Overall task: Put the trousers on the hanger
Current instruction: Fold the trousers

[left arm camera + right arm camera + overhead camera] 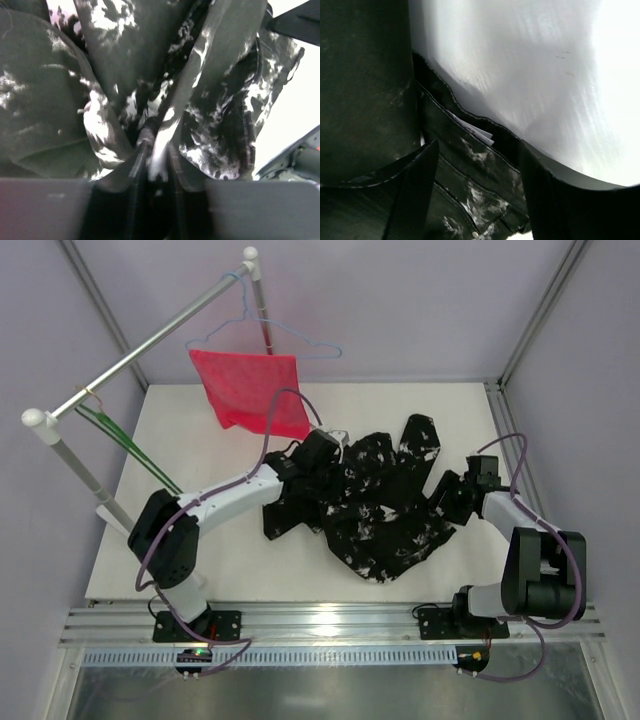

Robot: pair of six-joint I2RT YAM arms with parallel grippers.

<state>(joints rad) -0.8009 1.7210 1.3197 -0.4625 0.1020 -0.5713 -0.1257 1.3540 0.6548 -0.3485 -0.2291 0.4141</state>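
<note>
The black, white-splotched trousers (378,508) lie crumpled in the middle of the white table. My left gripper (322,456) is at their back left edge. In the left wrist view its jaws (156,150) are pinched on a raised fold of the trousers (210,100). My right gripper (452,494) is at the trousers' right edge. Its fingers (415,190) stand wide apart over the waistband (475,165), closed on nothing. The green hanger (128,448) hangs from the rail at the left, away from both grippers.
A grey rail (150,345) on white posts crosses the back left. A pale blue wire hanger (262,330) hangs from it with a red mesh cloth (250,388) draped on it. The white table (230,560) ends at an aluminium frame in front.
</note>
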